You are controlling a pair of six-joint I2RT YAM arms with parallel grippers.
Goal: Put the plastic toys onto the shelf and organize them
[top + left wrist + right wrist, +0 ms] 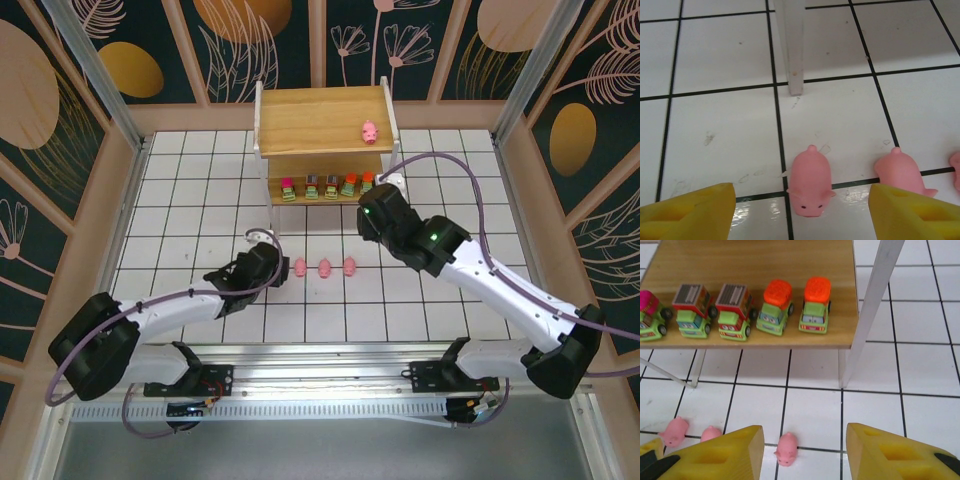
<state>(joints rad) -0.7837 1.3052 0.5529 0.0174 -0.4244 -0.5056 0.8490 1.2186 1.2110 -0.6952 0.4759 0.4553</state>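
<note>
I have the left hand [801, 206] spread apart with a pink pig [810, 181] just ahead between its fingers, I think ready to lift it to the shelf [310, 115], where another pig [371, 131] already sits on top.

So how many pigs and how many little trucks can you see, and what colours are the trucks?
Pink pigs: 4
Orange-topped trucks: 2
Brown-topped trucks: 2
Pink-topped truck: 1
Total: 9

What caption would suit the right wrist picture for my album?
Five toy trucks line the shelf; three pink pigs wait on the tiles near the open fingers.
</note>
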